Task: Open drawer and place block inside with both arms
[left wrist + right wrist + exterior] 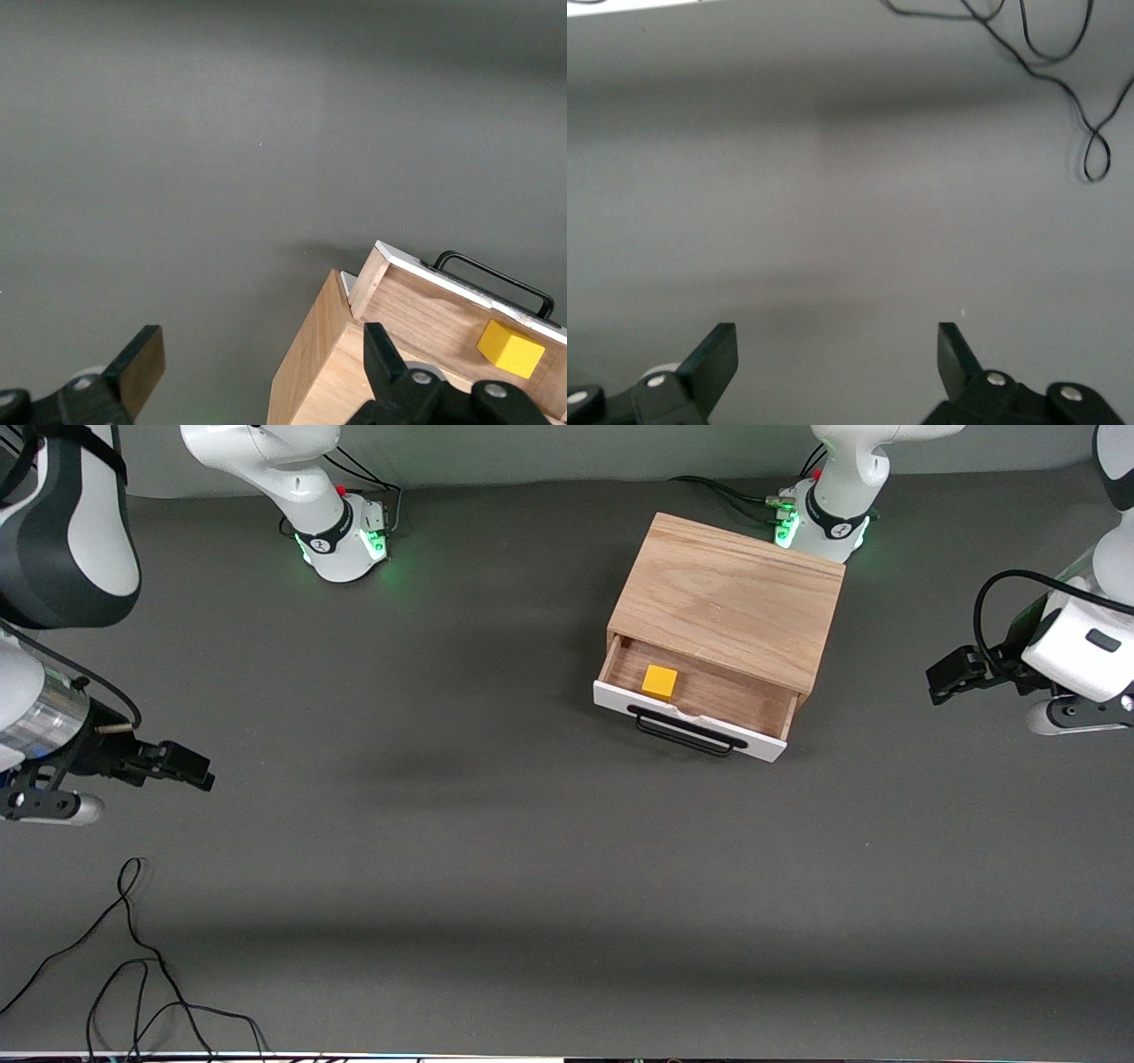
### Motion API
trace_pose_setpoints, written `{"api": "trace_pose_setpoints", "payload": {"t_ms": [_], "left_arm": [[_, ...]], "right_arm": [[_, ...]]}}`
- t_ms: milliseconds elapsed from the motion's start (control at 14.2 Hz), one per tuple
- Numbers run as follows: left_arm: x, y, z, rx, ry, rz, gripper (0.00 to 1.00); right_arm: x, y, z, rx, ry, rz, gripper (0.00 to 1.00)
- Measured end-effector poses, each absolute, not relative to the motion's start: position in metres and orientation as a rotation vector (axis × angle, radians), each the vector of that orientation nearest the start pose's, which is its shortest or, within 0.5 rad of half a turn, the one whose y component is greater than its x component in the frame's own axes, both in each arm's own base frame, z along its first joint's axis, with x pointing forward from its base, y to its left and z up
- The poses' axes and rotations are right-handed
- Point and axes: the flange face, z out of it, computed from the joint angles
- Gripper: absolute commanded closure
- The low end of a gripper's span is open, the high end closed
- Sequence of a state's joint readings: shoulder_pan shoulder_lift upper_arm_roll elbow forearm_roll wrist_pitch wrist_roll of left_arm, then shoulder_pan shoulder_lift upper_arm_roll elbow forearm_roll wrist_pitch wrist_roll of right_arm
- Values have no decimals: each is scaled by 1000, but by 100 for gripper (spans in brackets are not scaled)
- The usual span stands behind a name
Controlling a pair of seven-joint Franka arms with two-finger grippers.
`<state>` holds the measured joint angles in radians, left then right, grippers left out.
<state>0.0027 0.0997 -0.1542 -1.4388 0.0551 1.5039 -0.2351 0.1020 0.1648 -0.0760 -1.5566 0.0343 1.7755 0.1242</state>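
The light wooden cabinet (728, 598) stands near the left arm's base. Its white-fronted drawer (687, 717) with the black bar handle (687, 735) is pulled open. The small yellow block (659, 682) lies inside the drawer on its wood floor, toward the right arm's end. In the left wrist view the block (510, 348) and the drawer (461, 282) show too. My left gripper (941, 684) is open and empty, up in the air over the table at the left arm's end, apart from the cabinet. My right gripper (197, 771) is open and empty over bare table at the right arm's end.
A loose black cable (133, 965) lies on the grey table surface (461, 850) near the front camera at the right arm's end; it also shows in the right wrist view (1063, 62). The arm bases (341, 536) stand along the table's back edge.
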Motion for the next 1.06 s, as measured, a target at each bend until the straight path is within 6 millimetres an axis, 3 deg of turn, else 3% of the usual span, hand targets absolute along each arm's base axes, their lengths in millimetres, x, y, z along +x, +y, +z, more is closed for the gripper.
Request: {"api": "trace_pose_setpoints", "payload": {"t_ms": [211, 493, 1057], "left_arm": [[567, -81, 632, -3094, -121, 26, 0], [560, -78, 639, -3093, -127, 26, 0], [559, -78, 635, -3093, -123, 50, 0]], "right_arm": [[606, 24, 567, -3106, 83, -67, 0], [602, 22, 566, -3107, 75, -26, 0], [597, 23, 569, -3109, 70, 25, 0]]}}
